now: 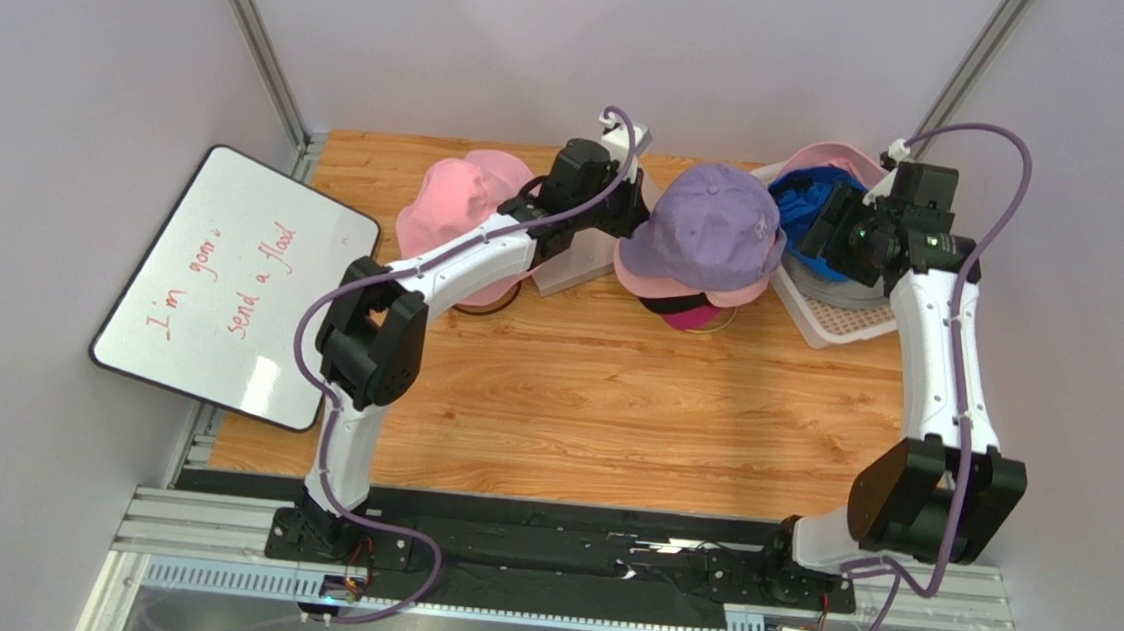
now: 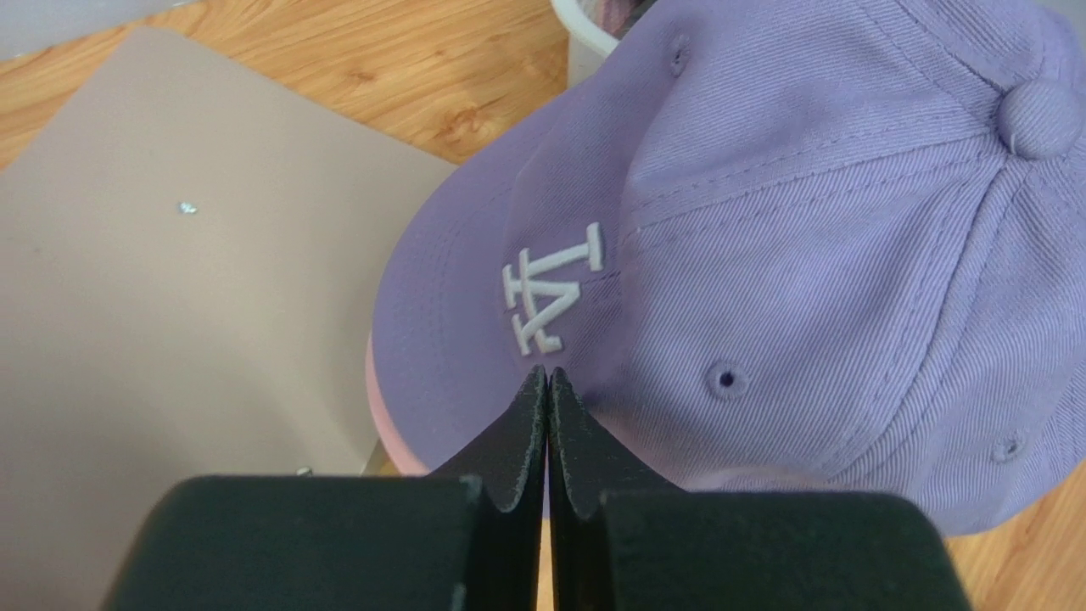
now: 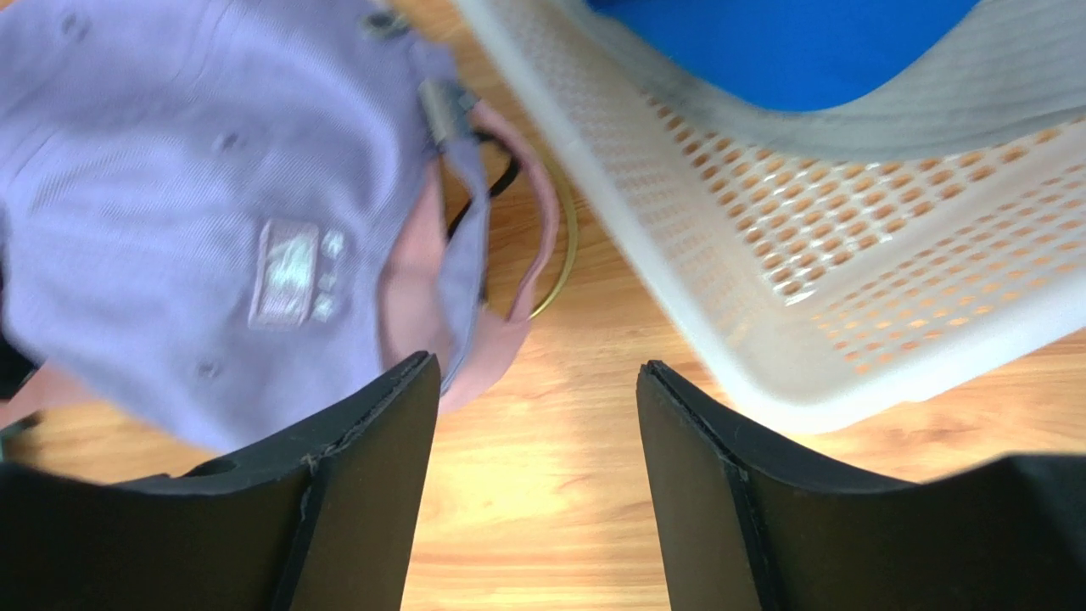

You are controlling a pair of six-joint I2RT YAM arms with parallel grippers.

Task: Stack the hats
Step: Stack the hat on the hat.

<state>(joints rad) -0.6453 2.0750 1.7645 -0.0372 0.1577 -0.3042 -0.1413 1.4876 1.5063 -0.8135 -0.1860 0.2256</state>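
Lavender cap (image 1: 704, 222) rests on pink hat (image 1: 743, 291); left gripper (image 2: 547, 382) clenched, right gripper (image 3: 535, 369) parted (beside basket (image 3: 765, 255))

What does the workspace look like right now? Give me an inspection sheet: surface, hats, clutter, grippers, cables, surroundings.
Surface: wooden tabletop, near half bare.
Job's things: lavender baseball cap tops a pile of pink, black and magenta hats; pink bucket hat sits apart at left; blue fabric cap lies in the basket.
Clutter: white plastic mesh basket; flat beige panel.
Grippers: left gripper shut, tips at the lavender cap's front; right gripper open, empty, between pile and basket.
Cables: lilac cables loop along both arms, no snag seen.
Surroundings: pale walls; handwritten whiteboard at left.
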